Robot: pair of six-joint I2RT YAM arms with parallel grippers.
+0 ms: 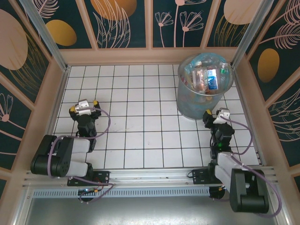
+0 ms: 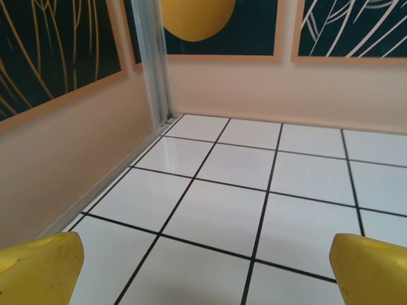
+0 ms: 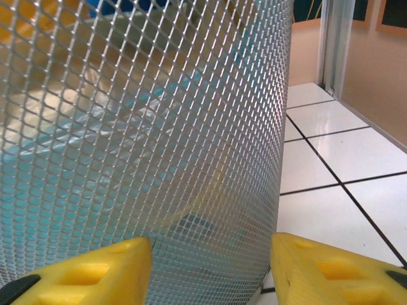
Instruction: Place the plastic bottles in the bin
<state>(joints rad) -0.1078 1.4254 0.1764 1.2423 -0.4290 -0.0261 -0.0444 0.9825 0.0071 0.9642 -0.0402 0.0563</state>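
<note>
You are seeing the likely light, crushable, slippery clear plastic bottles [image 1: 206,77] lying inside the tall grey wire-mesh bin [image 1: 187,102] far right, best pinched mid-body; left gripper [image 1: 83,107] and right gripper [image 1: 216,115] are gaping empty.

There is one bin [image 1: 197,107], of wire mesh with one blue bag inside; the plastic bottles [image 1: 206,77] all lie in it, several of them, but the exact number I cannot tell; there are two grippers, the left gripper [image 1: 84,106] and the right gripper [image 1: 215,114]; each one has two yellow fingers [image 2: 38,270]
</note>
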